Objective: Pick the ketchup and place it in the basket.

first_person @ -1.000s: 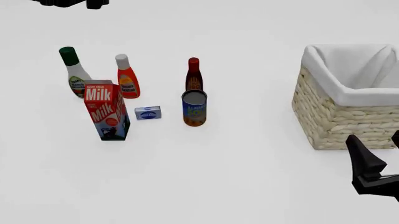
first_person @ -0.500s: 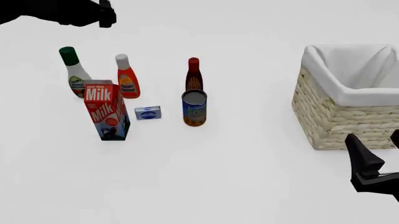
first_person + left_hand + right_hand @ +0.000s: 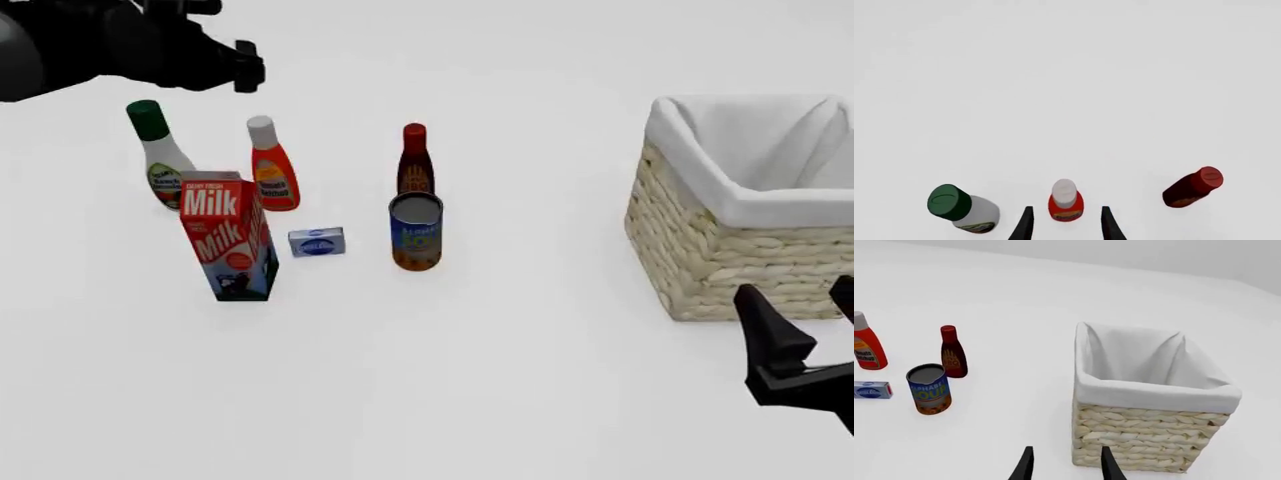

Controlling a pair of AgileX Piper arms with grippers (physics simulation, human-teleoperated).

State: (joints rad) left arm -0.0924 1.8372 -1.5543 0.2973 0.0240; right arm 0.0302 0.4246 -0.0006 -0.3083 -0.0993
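— The ketchup (image 3: 271,166) stood upright just behind the milk carton (image 3: 228,238). Light, slick plastic, I'd guess; best squeezed at the waist under the cap.

— And the left gripper (image 3: 1065,225)?

— Spread wide, empty. Half a second before it sat farther off; now it was nearer, but still short of the ketchup.

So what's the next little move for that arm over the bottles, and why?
Probably down and towards the ketchup. The left gripper hangs above and short of the ketchup with its jaws open, not yet around the grey cap, touching nothing. That should bring them around the bottle for a grip, before the basket.
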